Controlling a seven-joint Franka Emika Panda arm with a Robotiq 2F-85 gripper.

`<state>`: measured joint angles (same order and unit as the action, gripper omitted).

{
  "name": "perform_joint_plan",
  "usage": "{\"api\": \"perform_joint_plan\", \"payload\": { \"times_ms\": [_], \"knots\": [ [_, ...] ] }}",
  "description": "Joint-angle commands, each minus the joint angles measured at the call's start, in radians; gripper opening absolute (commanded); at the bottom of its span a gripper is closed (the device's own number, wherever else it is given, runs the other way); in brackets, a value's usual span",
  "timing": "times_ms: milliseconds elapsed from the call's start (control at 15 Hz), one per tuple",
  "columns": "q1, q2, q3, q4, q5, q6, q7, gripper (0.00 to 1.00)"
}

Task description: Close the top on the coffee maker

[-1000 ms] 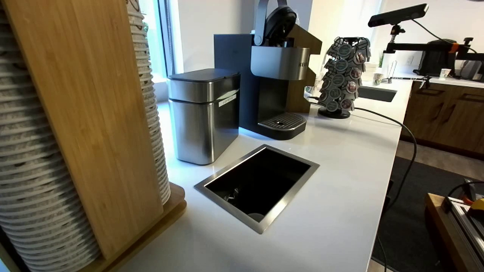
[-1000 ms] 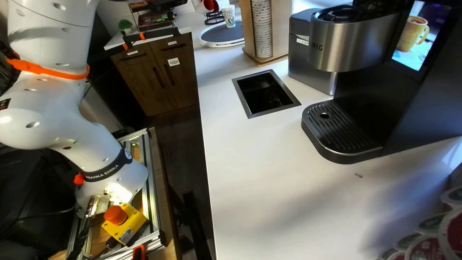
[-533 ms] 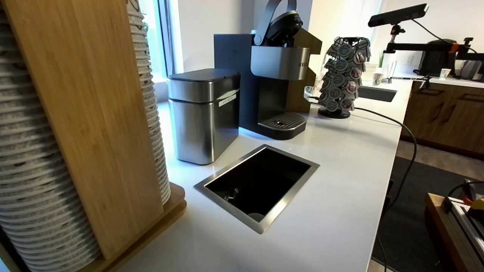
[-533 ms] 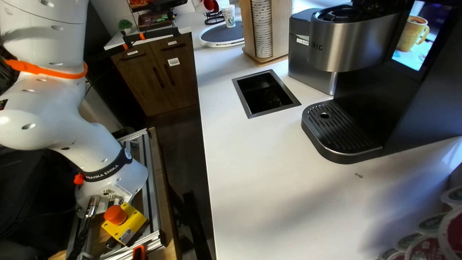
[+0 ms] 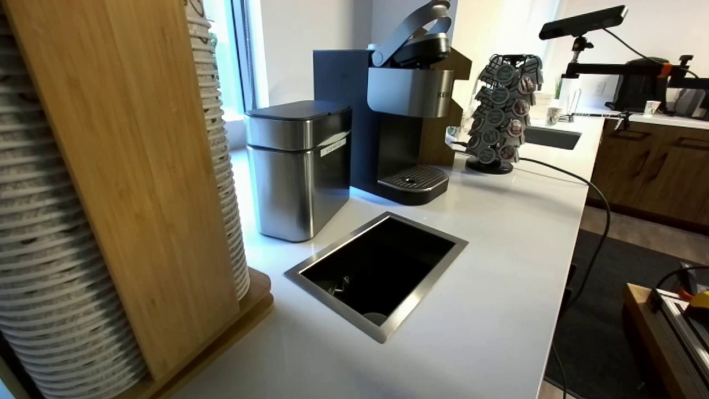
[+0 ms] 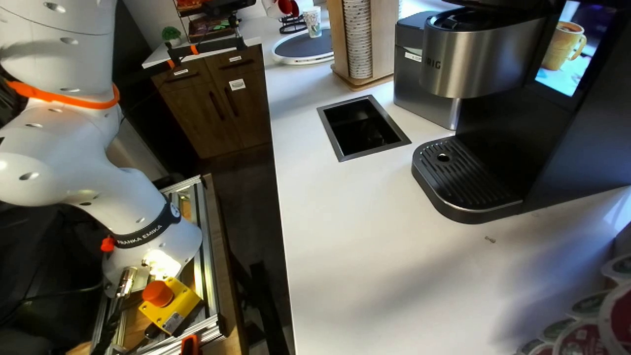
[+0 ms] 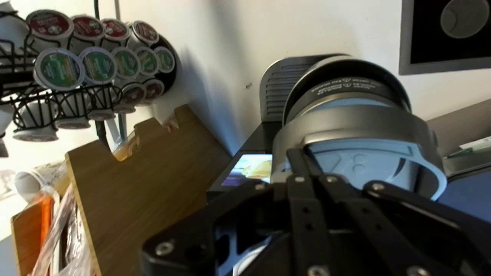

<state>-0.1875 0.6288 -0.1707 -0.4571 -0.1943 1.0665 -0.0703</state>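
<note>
The black coffee maker with its grey brew head stands on the counter in both exterior views (image 5: 410,91) (image 6: 473,64). Its top (image 5: 424,49) is partly open, tilted forward over the brew head, with a gap beneath. The top's dark front underside shows at the upper edge in an exterior view (image 6: 498,4). In the wrist view the top (image 7: 356,161) has a grey curved handle and a shiny bluish upper face. My gripper (image 7: 301,159) is shut, its fingertips together against the top's handle area from behind; exact contact cannot be told. It holds nothing visible. The exterior views do not show the gripper clearly.
A grey metal box (image 5: 299,172) stands beside the machine. A rectangular counter opening (image 5: 382,271) lies in front. A pod rack (image 5: 498,111) stands on the machine's other side. A wooden cup holder (image 5: 138,166) is near the camera. A brown wooden organizer (image 7: 149,199) adjoins the machine.
The top has swung forward and down toward the brew head, from nearly upright to a lower tilt. The arm's upper links have shifted slightly left in an exterior view.
</note>
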Motion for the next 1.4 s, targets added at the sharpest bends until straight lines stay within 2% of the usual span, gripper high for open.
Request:
{"api": "perform_joint_plan", "payload": {
  "times_ms": [0, 333, 600, 800, 1200, 1333],
  "knots": [
    [-0.048, 0.009, 0.029, 0.002, 0.066, -0.108, 0.039, 0.00],
    [-0.096, 0.041, 0.044, 0.010, 0.119, -0.202, 0.068, 0.00],
    [-0.123, 0.059, 0.057, 0.020, 0.158, -0.232, 0.085, 0.00],
    [-0.132, 0.070, 0.063, 0.022, 0.174, -0.240, 0.096, 0.00],
    [-0.120, 0.102, 0.045, 0.020, 0.134, -0.241, 0.078, 0.00],
    [-0.127, 0.098, 0.059, 0.027, 0.165, -0.241, 0.101, 0.00]
  ]
}}
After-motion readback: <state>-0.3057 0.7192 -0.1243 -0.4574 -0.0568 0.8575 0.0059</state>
